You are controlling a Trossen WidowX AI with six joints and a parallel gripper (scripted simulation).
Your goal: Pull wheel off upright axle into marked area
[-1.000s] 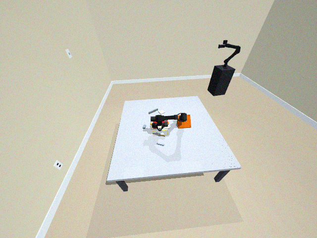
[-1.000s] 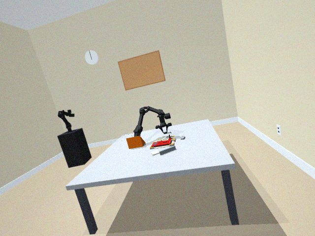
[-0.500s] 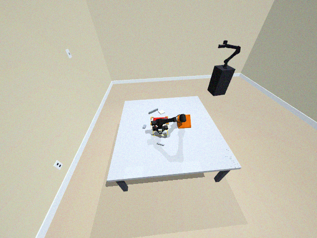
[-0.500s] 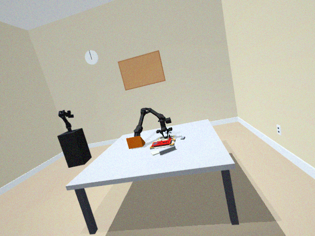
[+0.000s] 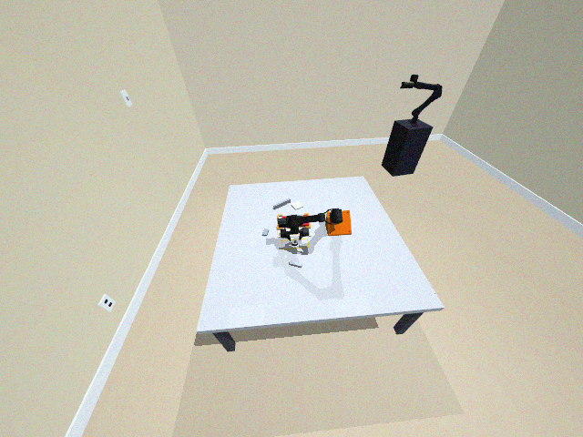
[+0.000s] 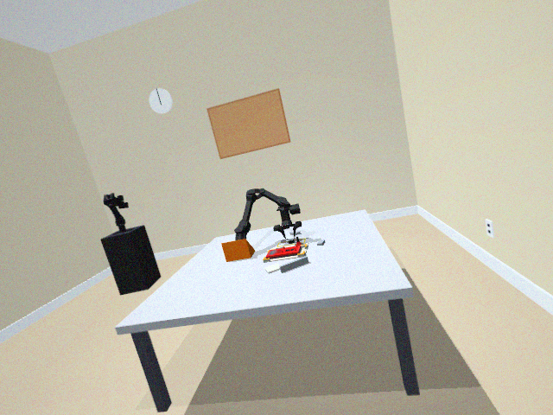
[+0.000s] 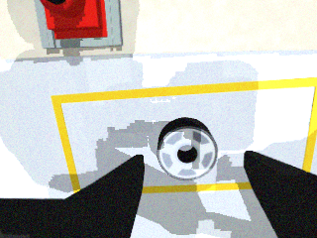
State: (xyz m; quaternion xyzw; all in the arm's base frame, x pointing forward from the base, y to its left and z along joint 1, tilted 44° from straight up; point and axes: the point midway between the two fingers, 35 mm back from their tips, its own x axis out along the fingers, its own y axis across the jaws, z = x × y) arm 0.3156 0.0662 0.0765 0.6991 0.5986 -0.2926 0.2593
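The black parallel-jaw gripper (image 7: 193, 171) is hanging over the white table (image 5: 376, 263) with its two dark fingers spread wide, and nothing is gripped between them. In the wrist view the jaws are standing apart on either side of the small grey wheel with a black tyre and a round hub hole (image 7: 187, 153), with a visible gap of table showing on both sides, so the gripper is gripping nothing and is not touching the wheel.

The wheel is lying flat on the table inside the yellow-outlined rectangular marked area (image 7: 61, 144), close to the near yellow line but within it, its spoked face turned up toward the wrist camera. Grey shadows from the arm are falling across the marked area around the wheel.

Beyond the far yellow line, at the top left of the wrist view, the red block on a grey square base (image 7: 76, 20) is sitting on a cream-coloured board.

From the exterior view, the black six-joint arm (image 6: 257, 203) is arching over from its orange base block (image 6: 236, 250) and pointing the gripper (image 6: 288, 230) downward above the red fixture (image 6: 283, 252). The wheel is too small to make out there.
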